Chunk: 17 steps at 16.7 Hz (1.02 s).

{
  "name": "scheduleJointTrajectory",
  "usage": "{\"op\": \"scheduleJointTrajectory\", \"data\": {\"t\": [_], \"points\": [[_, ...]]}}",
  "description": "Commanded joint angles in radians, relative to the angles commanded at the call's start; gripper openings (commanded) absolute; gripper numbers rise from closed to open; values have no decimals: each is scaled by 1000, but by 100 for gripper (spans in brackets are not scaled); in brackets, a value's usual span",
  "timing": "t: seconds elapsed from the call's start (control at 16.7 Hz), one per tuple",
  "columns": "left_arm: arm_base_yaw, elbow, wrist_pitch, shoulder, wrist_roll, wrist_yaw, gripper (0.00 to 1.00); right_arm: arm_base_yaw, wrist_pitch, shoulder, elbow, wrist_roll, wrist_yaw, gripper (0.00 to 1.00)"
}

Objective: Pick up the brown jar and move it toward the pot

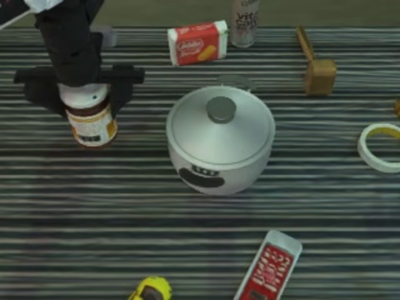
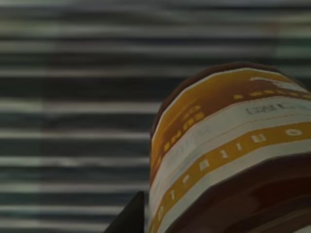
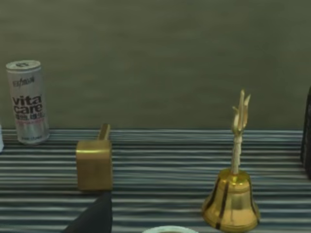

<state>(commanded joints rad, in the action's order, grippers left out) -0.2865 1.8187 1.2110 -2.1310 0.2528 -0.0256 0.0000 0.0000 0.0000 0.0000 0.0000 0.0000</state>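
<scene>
We see our left tool at the left of the striped counter, clenched on the jar: its black fingers stand on either side of the white lid, and the brown body with its orange-and-white label hangs out below them in the top view. The left wrist view is filled by the jar close up, label bands running across it, with the counter's stripes behind; we cannot tell from either view whether the jar's base touches the counter or is clear of it. The pot sits near the middle of the counter, to the right of the jar and apart from it, lid on, grey knob up, black oval mark facing the near edge. Behind the pot lie a red-and-white packet and a white can; a wooden mallet lies farther right, and a tape roll sits at the right edge. Near the front edge are a red remote and a yellow toy. Our right arm is out of the top view; its wrist view shows the can, mallet and a gold bell, and we cannot tell that tool's state.
</scene>
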Motion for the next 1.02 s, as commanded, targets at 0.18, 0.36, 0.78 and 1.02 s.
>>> {"op": "scheduleJointTrajectory", "data": {"t": [0.18,0.36,0.78,1.02], "points": [[-14,-3,-10,2,41,-1,0,0,0,0,0,0,0,100],[-9,-2,-8,4,38,-1,0,0,0,0,0,0,0,100],[-10,-122,-169,-35,36,-1,0,0,0,0,0,0,0,100],[-10,-135,-185,-42,37,-1,0,0,0,0,0,0,0,100]]}}
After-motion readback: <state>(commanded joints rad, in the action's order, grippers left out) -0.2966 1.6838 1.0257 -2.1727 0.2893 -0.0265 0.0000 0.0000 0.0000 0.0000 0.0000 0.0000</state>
